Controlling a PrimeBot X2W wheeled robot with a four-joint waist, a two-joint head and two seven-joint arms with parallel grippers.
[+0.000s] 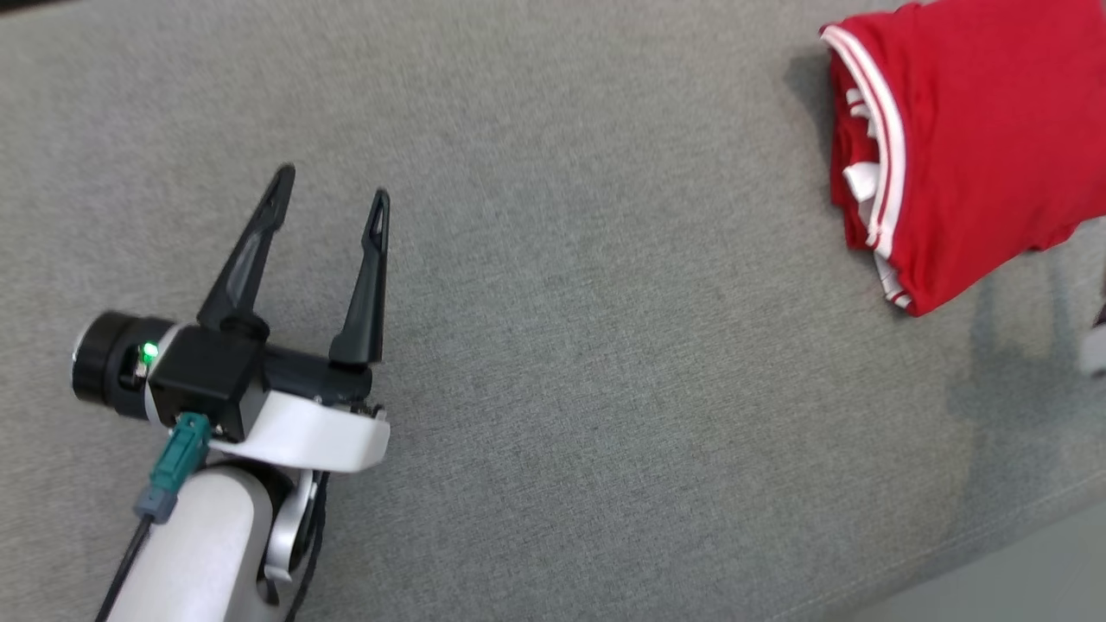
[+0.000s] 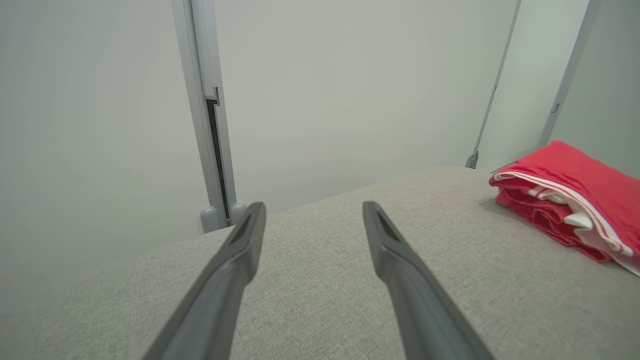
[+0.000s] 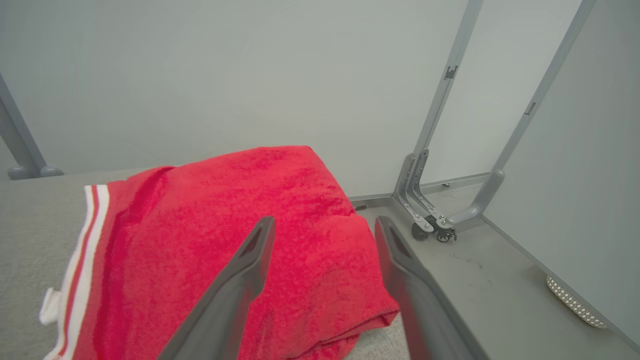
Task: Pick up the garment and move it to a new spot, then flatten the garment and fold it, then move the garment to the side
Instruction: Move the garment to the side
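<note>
As we look down from the head, our left gripper sits nearest, low on the left, its two dark fingers spread wide with nothing between them, poised over the bare grey fabric surface. Along that wrist we get the same story: both fingers apart, plain grey cloth under them, and the garment well off to the right. Over to our right gripper now, and its fingers stand apart as well, hanging just above the garment with red cloth showing in the gap and nothing pinched. The garment is red, folded into a thick bundle, and lies at the upper right of the head view, at the right-hand end of the surface. Its white-striped trim faces the left gripper, and white layers peek from the fold. From the right wrist we see its far corner sitting close to the surface's edge. Beyond that edge we find the grey floor, then a wheeled frame foot, and pale wall panels behind. Past the left fingers a metal post rises against the wall.
</note>
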